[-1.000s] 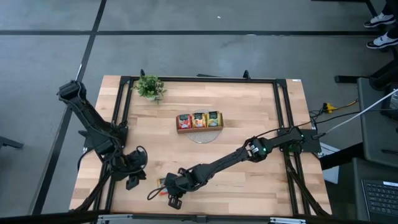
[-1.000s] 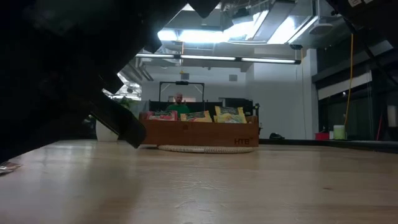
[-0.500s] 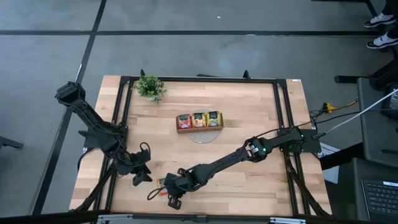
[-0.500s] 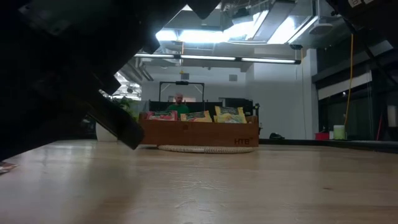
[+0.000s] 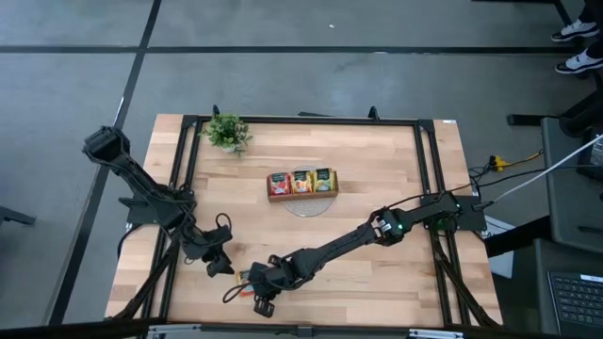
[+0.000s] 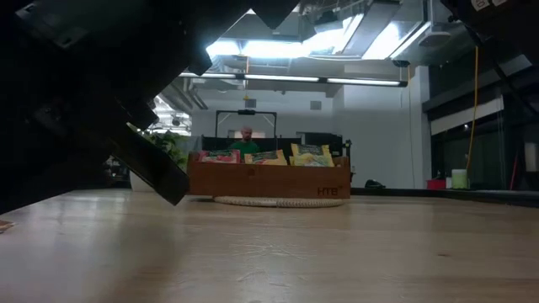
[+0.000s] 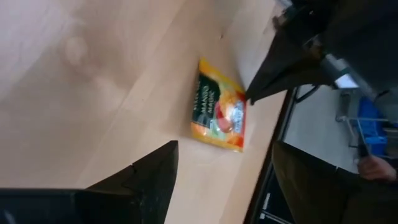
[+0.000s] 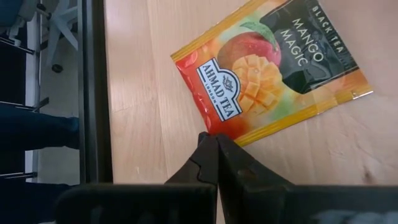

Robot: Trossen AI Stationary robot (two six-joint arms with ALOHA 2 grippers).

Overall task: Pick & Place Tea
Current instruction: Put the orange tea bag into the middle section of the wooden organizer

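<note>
- Right wrist view: 1 tea sachet (image 8: 267, 74), orange, printed "Mango Magic", lies flat on the table (image 8: 143, 124) near its front edge. The right gripper (image 8: 214, 152) has its fingertips pressed together, nothing between them, the tips just at the sachet's lower edge.
- Left wrist view: same sachet (image 7: 219, 107) flat on the wood, with the right gripper's dark tip touching or just beside 1 corner. The left gripper (image 7: 217, 177) stands spread wide, empty, near the sachet but apart from it.
- High view: sachet (image 5: 247, 277) barely visible beside the right gripper (image 5: 259, 294); left gripper (image 5: 219, 264) just to its left. More tea (image 5: 301, 181) sits in the 3-compartment tray (image 5: 301, 194) mid-table, with a potted plant (image 5: 226, 132) farther back.
- Risk (judgement): a flat sachet offers no edge to pinch; clenched tips could push it along the wood, even off the front edge.
- Risk (judgement): both arms crowd 1 small spot, so contact between them seems possible.
- Views compared: wrist views alone show the print and the tip-to-sachet relation; only the high view shows how far the tray is. The low view shows the tray (image 6: 269, 181) with sachets standing in it, but not the loose sachet.
</note>
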